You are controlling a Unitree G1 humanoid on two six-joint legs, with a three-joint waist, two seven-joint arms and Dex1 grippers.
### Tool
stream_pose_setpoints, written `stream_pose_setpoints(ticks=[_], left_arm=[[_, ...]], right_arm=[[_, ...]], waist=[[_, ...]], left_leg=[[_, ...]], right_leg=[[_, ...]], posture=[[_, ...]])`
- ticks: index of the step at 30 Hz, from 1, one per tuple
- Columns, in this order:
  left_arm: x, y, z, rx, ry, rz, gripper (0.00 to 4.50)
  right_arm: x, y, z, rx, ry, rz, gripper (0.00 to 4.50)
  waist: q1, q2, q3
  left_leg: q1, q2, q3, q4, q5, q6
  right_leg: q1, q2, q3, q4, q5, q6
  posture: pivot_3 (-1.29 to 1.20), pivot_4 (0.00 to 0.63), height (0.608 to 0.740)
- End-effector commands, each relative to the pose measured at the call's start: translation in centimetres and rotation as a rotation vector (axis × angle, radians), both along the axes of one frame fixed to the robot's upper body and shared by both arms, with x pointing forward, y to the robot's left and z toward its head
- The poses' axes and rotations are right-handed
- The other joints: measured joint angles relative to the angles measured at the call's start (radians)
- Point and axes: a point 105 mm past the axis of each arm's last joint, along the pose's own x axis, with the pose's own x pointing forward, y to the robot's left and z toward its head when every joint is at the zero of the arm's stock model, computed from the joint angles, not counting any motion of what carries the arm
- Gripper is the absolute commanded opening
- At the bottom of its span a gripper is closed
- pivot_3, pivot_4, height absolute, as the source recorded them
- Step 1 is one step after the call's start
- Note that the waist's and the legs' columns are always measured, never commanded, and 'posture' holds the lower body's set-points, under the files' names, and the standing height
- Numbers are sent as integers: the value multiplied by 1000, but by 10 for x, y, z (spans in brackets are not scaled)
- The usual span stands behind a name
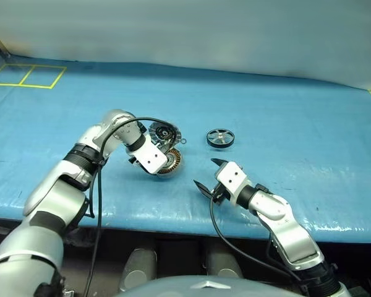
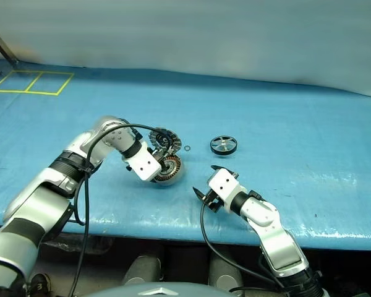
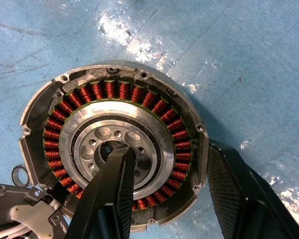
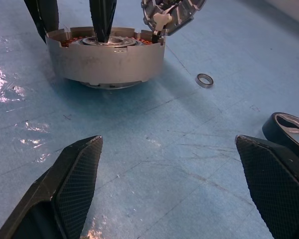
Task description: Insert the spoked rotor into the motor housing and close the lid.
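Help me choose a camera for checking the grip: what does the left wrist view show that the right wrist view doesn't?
Left wrist view alone: the copper windings and hub from above, one finger inside the centre, one outside the wall.
Right wrist view alone: the open right gripper, the rotor's edge.
Both: the housing, the lid beside it, a small ring, the blue table.

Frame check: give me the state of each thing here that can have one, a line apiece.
motor housing: open, windings exposed, flat on the blue table, no rotor in it.
lid: off the housing's top, tilted up at its far edge.
spoked rotor: lying flat on the table, apart from the housing, untouched.
left pincer: straddling the housing wall, one finger inside, one outside.
right pincer: open, empty.
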Motion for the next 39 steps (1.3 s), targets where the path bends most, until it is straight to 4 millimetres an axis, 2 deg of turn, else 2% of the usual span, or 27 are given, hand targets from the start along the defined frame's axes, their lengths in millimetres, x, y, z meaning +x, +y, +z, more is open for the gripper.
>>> stream_pose_setpoints(ticks=[1, 5, 9, 17, 21, 29, 33, 39], left_arm=[[3, -10, 12, -13, -41, -37, 1931], [3, -15, 10, -23, -32, -35, 1931], [-1, -11, 6, 2, -1, -30, 1931], [-6, -11, 6, -37, 25, -1, 4357], [-12, -9, 11, -69, 46, 1, 4357], [-34, -3, 44, -260, 145, 109, 4357], [-38, 11, 57, -373, 190, 248, 4357], [-30, 38, 63, -623, 227, 560, 4357]], right_arm=[[-1, 3, 14, 13, -55, 8, 4500], [-1, 5, 13, 11, -55, 12, 4500], [-1, 5, 14, 11, -58, 12, 4500], [0, 7, 13, 10, -60, 17, 4500], [1, 7, 13, 9, -61, 17, 4500], [2, 5, 11, 9, -49, 10, 4500], [1, 4, 11, 9, -45, 9, 4500], [1, -1, 8, 8, -16, -8, 4500]], waist=[[0, 0, 0], [0, 0, 0], [0, 0, 0], [-3, 0, 0], [-3, 0, 0], [-6, 0, 0], [-9, 1, 0], [-13, 1, 1]], left_leg=[[0, 0, 0, 0, 0, 0], [0, 0, 0, 0, 0, 0], [0, 0, 0, 0, 0, 0], [0, 0, 0, 0, 0, 0], [0, 0, 0, 0, 0, 0], [0, 0, -1, -1, 0, 0], [1, 1, -1, -1, 0, 0], [2, 1, -1, -1, 0, 0]], right_leg=[[0, 0, 0, 0, 0, 0], [0, 0, 0, 0, 0, 0], [0, 0, 0, 0, 0, 0], [0, 0, 0, 0, 0, 0], [0, 0, 0, 0, 0, 0], [0, 0, 0, 0, 0, 0], [0, 0, 0, 0, 0, -1], [0, 0, 0, 0, -1, -1]], posture=[[0, 150, 740], [0, 150, 740], [0, 150, 740], [0, 150, 740], [0, 150, 740], [0, 150, 740], [0, 150, 740], [0, 150, 740]])
